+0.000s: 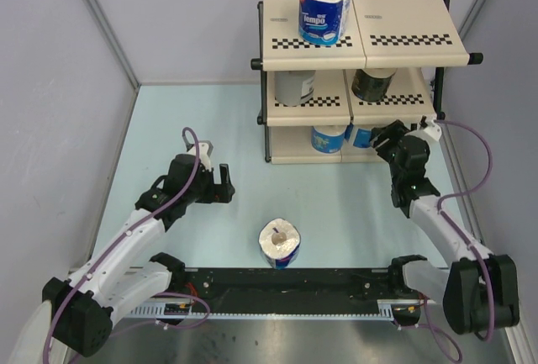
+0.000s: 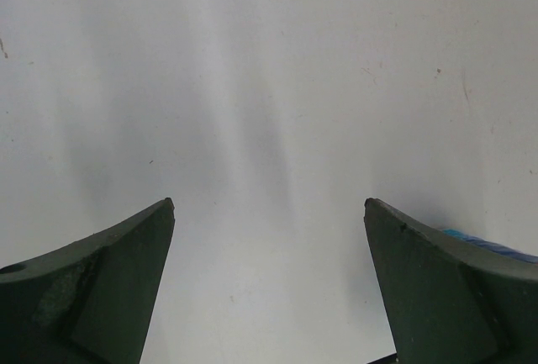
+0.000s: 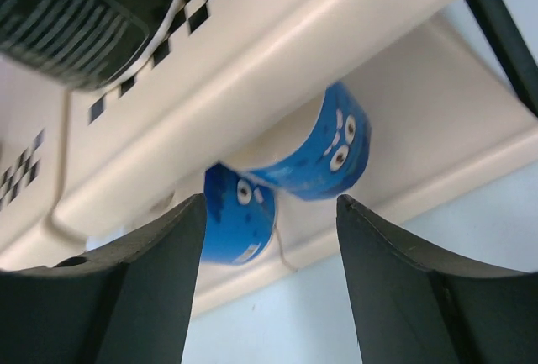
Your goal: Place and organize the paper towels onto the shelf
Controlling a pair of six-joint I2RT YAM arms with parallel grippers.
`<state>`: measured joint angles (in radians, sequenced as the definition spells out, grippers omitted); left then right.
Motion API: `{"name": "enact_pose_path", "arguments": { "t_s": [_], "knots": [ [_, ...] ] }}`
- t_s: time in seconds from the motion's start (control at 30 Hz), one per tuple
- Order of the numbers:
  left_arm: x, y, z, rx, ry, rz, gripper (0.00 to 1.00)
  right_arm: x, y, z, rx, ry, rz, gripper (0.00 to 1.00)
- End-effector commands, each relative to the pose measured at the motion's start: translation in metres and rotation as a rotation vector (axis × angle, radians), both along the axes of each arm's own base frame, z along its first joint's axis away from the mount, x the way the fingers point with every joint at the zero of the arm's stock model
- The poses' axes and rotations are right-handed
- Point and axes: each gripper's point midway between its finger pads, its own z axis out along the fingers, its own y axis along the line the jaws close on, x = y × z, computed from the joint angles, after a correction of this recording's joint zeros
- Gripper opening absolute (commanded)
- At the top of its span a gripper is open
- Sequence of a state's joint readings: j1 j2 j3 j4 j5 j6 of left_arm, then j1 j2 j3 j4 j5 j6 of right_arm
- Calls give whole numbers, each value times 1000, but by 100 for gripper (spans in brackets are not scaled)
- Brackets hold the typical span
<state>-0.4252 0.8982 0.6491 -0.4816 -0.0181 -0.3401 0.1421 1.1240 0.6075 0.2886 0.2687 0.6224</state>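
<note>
Top external view: the shelf [image 1: 403, 40] stands at the far edge of the table [image 1: 336, 204], with open surface between it and the arms. The top tier holds a Tempo roll [image 1: 324, 9]. The middle tier holds a grey roll [image 1: 294, 87] and a dark roll [image 1: 372, 83]. The bottom tier holds the blue rolls [image 1: 329, 139]. A loose roll [image 1: 280, 243] stands near the arm bases.

Left wrist view: the left gripper [image 2: 269, 204] has its fingers wide apart over bare table, gripping nothing.

Right wrist view: the right gripper [image 3: 271, 200] has its fingers apart and empty, facing the bottom tier's front edge and the blue rolls.

Your right gripper [image 1: 380, 138] faces two rolls [image 3: 324, 150] on the shelf's [image 1: 403, 44] bottom tier; another roll [image 1: 279, 243] stands on the counter [image 1: 336, 204], right of your left gripper [image 1: 225, 184].
</note>
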Motion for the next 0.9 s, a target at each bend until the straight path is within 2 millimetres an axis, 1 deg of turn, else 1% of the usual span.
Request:
{"name": "enact_pose_path", "arguments": {
  "t_s": [0.0, 0.03, 0.07, 0.1, 0.13, 0.17, 0.2, 0.23, 0.27, 0.3, 0.33, 0.4, 0.43, 0.5, 0.53, 0.57, 0.6, 0.63, 0.67, 0.7, 0.77, 0.87],
  "knots": [
    [2, -13, 12, -51, -19, -32, 100, -30, 20, 1, 45, 21, 100, 68],
    [2, -13, 12, -53, -18, -36, 100, -42, 23, 0, 42, 45, 117, 68],
    [2, -15, 12, -59, -19, -40, 100, -48, 29, -2, 28, 59, 146, 68],
    [2, -17, 12, -66, -19, -48, 100, -60, 42, -10, 16, 101, 201, 68],
    [2, -17, 11, -66, -14, -51, 100, -71, 50, -8, 5, 111, 238, 68],
    [2, -17, 10, -64, -11, -52, 100, -79, 58, -11, -7, 130, 272, 68],
    [2, -17, 11, -64, -15, -50, 100, -96, 77, -22, -27, 180, 341, 68],
    [3, -17, 11, -61, -13, -52, 100, -105, 85, -26, -39, 197, 373, 68],
    [2, -17, 10, -60, -12, -51, 100, -114, 92, -25, -45, 194, 405, 69],
    [3, -17, 12, -63, -17, -50, 100, -125, 99, -32, -62, 222, 428, 69],
    [3, -16, 11, -62, -16, -49, 100, -140, 117, -35, -74, 229, 503, 69],
    [2, -16, 10, -60, -15, -46, 100, -159, 132, -40, -78, 240, 573, 71],
    [2, -16, 10, -62, -16, -47, 100, -173, 149, -41, -83, 239, 651, 71],
    [3, -16, 10, -61, -15, -47, 100, -186, 167, -38, -82, 224, 737, 72],
    [3, -17, 10, -62, -14, -48, 100, -198, 182, -36, -90, 211, 815, 72],
    [3, -16, 9, -59, -10, -47, 100, -206, 193, -34, -87, 200, 876, 73],
    [3, -17, 9, -60, -10, -50, 100, -210, 204, -31, -86, 181, 922, 74],
    [2, -17, 8, -57, -5, -51, 100, -214, 210, -31, -106, 175, 958, 74],
    [2, -17, 8, -58, -4, -50, 100, -223, 219, -33, -113, 180, 1006, 76],
    [2, -17, 8, -58, -4, -50, 100, -224, 225, -33, -123, 185, 1026, 76],
    [2, -16, 9, -59, -9, -49, 100, -231, 234, -37, -156, 195, 1069, 78],
    [2, -15, 9, -58, -13, -45, 100, -233, 243, -42, -196, 212, 1085, 79]
  ]
}}
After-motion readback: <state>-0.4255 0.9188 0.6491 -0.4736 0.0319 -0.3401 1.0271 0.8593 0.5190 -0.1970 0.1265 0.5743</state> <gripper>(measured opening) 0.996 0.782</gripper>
